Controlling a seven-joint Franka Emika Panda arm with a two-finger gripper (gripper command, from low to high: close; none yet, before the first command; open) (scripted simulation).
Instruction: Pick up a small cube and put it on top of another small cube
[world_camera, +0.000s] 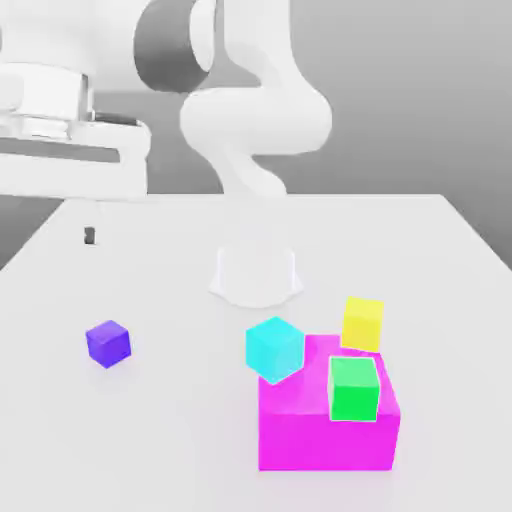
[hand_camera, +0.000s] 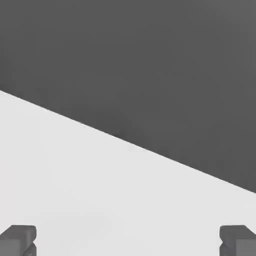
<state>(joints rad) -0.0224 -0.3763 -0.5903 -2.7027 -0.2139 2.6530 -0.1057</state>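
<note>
Magenta block (world_camera: 325, 430) supports yellow cube (world_camera: 362, 324) base.

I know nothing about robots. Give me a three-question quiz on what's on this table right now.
1. True or false: the purple cube sits alone on the table, apart from the other blocks.
2. What does the green cube rest on: A) table, B) magenta block, C) yellow cube?
3. Are the gripper fingers spread apart or pinched together?

Key: 1 true; 2 B; 3 spread apart, holding nothing.
</note>
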